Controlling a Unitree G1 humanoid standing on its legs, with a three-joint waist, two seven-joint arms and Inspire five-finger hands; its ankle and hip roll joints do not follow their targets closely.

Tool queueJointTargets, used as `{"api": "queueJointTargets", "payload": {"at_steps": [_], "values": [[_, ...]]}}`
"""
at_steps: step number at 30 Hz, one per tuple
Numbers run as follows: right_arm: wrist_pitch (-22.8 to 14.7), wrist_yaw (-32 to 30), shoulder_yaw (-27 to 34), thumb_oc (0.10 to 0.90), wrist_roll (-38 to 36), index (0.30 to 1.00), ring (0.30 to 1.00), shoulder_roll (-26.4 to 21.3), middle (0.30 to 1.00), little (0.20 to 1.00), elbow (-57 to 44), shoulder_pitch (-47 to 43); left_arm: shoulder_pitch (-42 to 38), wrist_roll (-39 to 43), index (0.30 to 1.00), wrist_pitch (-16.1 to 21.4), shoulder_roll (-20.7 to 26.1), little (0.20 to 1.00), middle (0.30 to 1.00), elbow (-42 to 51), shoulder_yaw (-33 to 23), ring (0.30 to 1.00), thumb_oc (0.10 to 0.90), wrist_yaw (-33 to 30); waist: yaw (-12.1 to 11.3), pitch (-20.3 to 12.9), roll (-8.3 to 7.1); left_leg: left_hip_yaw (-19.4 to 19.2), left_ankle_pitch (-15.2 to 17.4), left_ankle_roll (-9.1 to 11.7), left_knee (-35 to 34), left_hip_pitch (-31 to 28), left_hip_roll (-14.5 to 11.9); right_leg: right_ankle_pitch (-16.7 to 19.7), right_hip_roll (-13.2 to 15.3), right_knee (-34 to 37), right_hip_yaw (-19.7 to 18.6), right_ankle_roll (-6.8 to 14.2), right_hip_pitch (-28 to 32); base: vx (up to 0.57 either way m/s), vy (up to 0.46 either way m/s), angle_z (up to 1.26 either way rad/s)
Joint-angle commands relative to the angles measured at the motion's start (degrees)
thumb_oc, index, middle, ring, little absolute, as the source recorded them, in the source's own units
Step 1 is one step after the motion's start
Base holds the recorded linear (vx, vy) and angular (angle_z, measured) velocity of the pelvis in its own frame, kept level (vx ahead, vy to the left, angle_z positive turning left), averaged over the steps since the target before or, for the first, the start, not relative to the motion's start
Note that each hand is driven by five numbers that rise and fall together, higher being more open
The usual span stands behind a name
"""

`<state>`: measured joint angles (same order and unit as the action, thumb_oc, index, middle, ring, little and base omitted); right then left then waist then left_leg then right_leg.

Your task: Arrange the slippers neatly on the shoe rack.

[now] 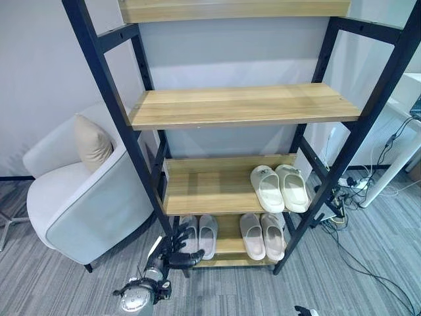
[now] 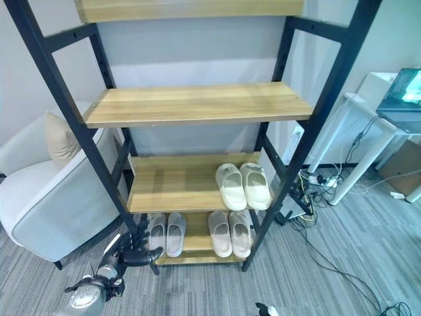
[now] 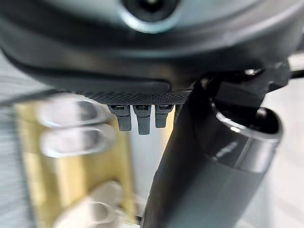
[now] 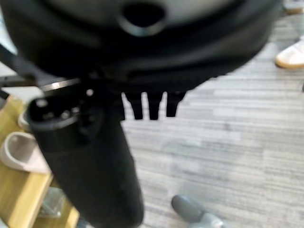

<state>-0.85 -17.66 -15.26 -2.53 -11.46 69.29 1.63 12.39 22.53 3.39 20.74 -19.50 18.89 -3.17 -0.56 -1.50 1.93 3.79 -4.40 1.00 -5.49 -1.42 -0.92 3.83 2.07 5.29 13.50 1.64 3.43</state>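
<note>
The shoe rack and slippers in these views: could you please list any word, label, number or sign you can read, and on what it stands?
None can be read.
Cream slippers: a small dark mark on each strap, too small to read.
Grey slippers, shoe rack and left hand: no text seen.

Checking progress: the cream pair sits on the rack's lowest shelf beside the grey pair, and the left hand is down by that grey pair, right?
Not quite. The left eye view shows the cream pair one shelf above the lowest. Beside the grey pair on the lowest shelf lies another pale pair. The left hand is indeed down by the grey pair.
</note>
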Motion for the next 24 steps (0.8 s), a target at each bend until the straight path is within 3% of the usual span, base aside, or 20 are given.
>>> {"api": "queueJointTargets", "payload": {"at_steps": [1, 6, 8, 9, 12, 14, 17, 24], "values": [[-1.8, 0.5, -1.5, 0.8, -1.1, 0.9, 0.9, 5.1, 0.9, 0.9, 0.8, -1.7, -6.0, -8.8, 0.9, 3.9, -0.9, 0.9, 0.9, -4.9, -3.1, 0.9, 0.8, -3.1, -0.1, -0.6, -2.65, -1.5, 4.4, 1.9, 0.5, -0.2, -1.2, -3.4, 3.0, -0.3, -2.6, 5.1, -0.9, 0.0, 0.0, 0.0], [-2.5, 0.6, -2.7, 0.8, -1.0, 0.9, 0.9, 4.6, 0.9, 0.9, 0.0, -1.5, -8.9, -15.4, 0.9, 3.7, -3.7, 0.9, 0.9, -19.4, -3.1, 0.9, 0.8, -7.0, 0.4, -0.4, -2.87, -1.9, 4.4, 1.9, 0.5, -0.4, -1.3, -3.4, 3.0, -0.3, -2.9, 5.0, -1.1, 0.0, 0.0, 0.0], [-3.3, 1.0, -2.8, 0.8, -2.4, 0.9, 0.9, 4.2, 0.9, 0.9, -0.7, -2.0, -11.1, -19.4, 0.9, 3.1, -5.9, 0.9, 0.9, -31.5, -3.6, 0.9, 0.8, -9.1, 0.9, -0.3, -2.99, -2.4, 4.5, 1.9, 0.5, -0.4, -1.3, -3.3, 3.0, -0.3, -3.4, 5.0, -1.4, 0.0, 0.0, 0.0], [-3.3, 1.0, -2.8, 0.8, -2.5, 0.9, 0.9, 4.1, 0.9, 0.9, -0.7, -2.0, -11.2, -19.4, 0.9, 3.2, -6.0, 0.9, 0.9, -31.7, -3.6, 0.9, 0.8, -9.2, 0.9, -0.3, -2.97, -2.4, 4.5, 1.9, 0.5, -0.4, -1.3, -3.3, 3.0, -0.3, -3.4, 5.0, -1.4, 0.0, 0.0, 0.0], [-5.6, 0.0, -0.5, 0.8, -6.6, 0.9, 0.9, 2.3, 0.9, 0.9, -4.2, -4.1, -12.7, -24.4, 0.9, 1.0, -8.1, 0.9, 0.9, -47.2, -4.7, 0.9, 0.8, -11.3, 1.6, -0.4, -2.97, -3.5, 4.8, 1.9, 0.5, -0.9, -1.5, -3.0, 3.0, -0.3, -4.6, 5.0, -1.8, -0.01, 0.016, -0.08], [-6.4, 0.2, 0.0, 0.8, -8.6, 0.9, 0.9, 2.6, 0.9, 0.9, -4.8, -4.8, -12.1, -29.0, 0.9, -0.5, -8.6, 0.9, 0.9, -51.8, -4.7, 0.9, 0.8, -12.2, 1.8, -0.6, -2.87, -4.3, 5.0, 1.9, 0.5, -1.1, -1.6, -2.9, 2.8, -0.3, -5.4, 5.1, -2.2, -0.01, 0.016, -0.24], [-6.9, 0.8, 0.3, 0.8, -11.2, 0.9, 0.9, 3.3, 0.9, 0.9, -5.0, -5.5, -11.8, -31.5, 0.9, -1.2, -8.5, 0.9, 0.9, -53.5, -4.5, 0.9, 0.8, -13.1, 1.8, -0.8, -2.83, -4.7, 5.1, 1.9, 0.5, -1.1, -1.7, -2.7, 2.8, -0.3, -5.9, 5.1, -2.5, -0.01, 0.015, -0.14], [-8.7, 5.2, 1.4, 0.8, -26.3, 0.9, 0.9, 5.5, 0.9, 0.9, -8.9, -5.1, -11.7, -26.2, 0.9, -0.8, -9.0, 0.9, 0.9, -52.5, -6.3, 0.9, 0.8, -13.0, 1.4, -1.4, -2.79, -4.8, 5.2, 1.8, 0.5, -1.3, -1.5, -2.5, 3.0, -0.3, -6.3, 5.2, -2.6, 0.0, 0.008, -0.06]]}}
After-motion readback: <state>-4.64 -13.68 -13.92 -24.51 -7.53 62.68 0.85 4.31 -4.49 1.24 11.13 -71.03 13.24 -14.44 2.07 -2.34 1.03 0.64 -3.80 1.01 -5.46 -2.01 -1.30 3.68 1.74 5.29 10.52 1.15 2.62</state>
